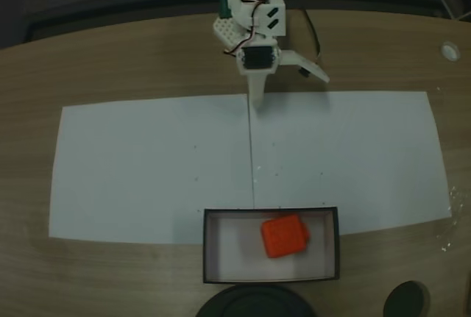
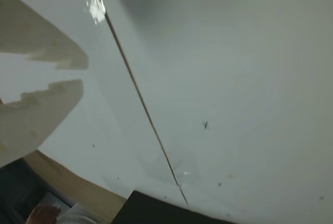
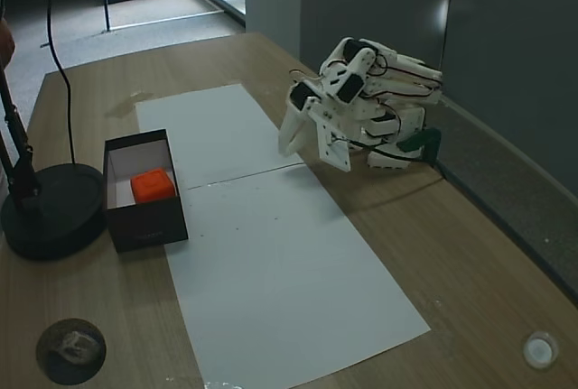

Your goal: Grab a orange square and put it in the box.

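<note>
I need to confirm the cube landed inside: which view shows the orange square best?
The fixed view from above: the orange square lies fully visible on the floor of the box. The other fixed view shows it smaller, partly behind the wall. The wrist view shows paper.

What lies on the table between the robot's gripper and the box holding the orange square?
In a fixed view from above, white paper with a seam where two sheets meet spans the stretch between the gripper and the box holding the orange square.
</note>
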{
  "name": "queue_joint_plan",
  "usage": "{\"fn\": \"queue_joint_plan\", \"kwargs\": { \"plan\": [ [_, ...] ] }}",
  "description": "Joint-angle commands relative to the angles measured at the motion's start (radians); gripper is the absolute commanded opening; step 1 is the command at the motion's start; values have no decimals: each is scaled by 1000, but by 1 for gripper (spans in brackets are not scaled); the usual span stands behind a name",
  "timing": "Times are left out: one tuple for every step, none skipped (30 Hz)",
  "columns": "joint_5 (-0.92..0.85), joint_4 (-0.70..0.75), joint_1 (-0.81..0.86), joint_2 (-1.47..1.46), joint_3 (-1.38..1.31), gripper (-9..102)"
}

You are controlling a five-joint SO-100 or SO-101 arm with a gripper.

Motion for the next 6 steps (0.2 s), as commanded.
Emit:
{"fn": "queue_joint_plan", "kwargs": {
  "plan": [
    [6,58,-6,18,-80,0],
    [25,57,-2,17,-80,0],
    [44,57,8,17,-80,0],
    [52,57,9,17,-80,0],
    [52,57,15,17,-80,0],
    [51,58,15,18,-80,0]
  ]
}}
